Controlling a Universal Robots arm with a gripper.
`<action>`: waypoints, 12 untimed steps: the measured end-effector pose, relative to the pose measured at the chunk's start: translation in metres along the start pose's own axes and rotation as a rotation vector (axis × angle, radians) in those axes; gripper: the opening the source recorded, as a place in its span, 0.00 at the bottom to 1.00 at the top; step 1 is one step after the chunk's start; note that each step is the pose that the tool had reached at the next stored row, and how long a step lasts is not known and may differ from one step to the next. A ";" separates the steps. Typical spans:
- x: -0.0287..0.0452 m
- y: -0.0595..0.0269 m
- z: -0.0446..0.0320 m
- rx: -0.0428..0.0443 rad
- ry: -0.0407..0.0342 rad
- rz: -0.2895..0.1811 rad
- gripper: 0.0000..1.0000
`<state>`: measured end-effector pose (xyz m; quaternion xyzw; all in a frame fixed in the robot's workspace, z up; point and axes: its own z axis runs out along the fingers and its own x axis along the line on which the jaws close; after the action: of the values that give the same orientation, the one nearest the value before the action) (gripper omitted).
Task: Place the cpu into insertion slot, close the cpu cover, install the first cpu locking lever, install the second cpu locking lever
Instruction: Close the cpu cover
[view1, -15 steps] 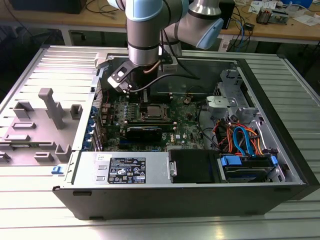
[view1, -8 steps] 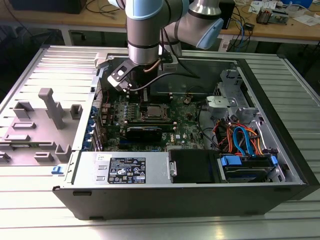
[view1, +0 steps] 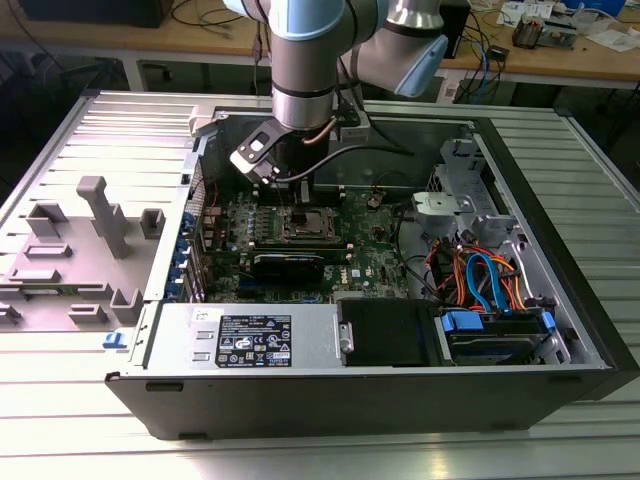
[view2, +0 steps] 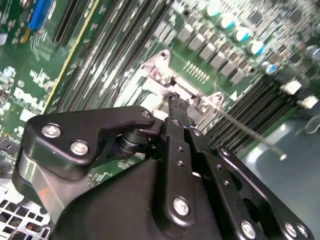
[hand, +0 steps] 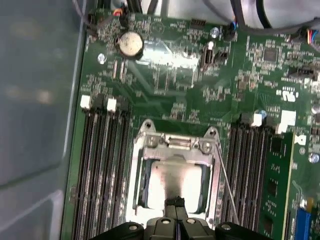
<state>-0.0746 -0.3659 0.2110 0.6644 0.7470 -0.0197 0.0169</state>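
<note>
**Silver cover down over the chip, lever unhooked**

Black fingertips of the gripper (hand: 175, 204) are pressed together with nothing seen between them. They hang over one edge of the cpu cover (hand: 142, 165); whether they touch it I cannot tell. The cover lies flat, and the pale face of the cpu (hand: 182, 182) shows through its cut-out. So the chip looks seated in the insertion slot (view1: 311, 226), near the middle of the green circuit board (hand: 170, 85), between two banks of memory slots (hand: 100, 170). Beside the cover, one thin locking lever (hand: 226, 185) slants away from the socket frame, apparently unhooked. The other lever I cannot make out.

By my reading the placing is done, the cover is closed or nearly so, and the lever steps remain. Working that lever would call for catching a thin, springy rod with closed tips. It would then need bearing down on without sliding off, and tucking under its catch.
</note>
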 end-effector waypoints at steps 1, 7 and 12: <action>-0.0003 0.0030 0.0000 0.0006 0.0001 0.000 0.11; -0.0017 0.0141 0.0000 0.0036 0.0005 0.000 0.11; -0.0017 0.0148 0.0000 0.0037 0.0005 0.000 0.11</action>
<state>-0.0596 -0.3659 0.2110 0.6643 0.7470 -0.0209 0.0155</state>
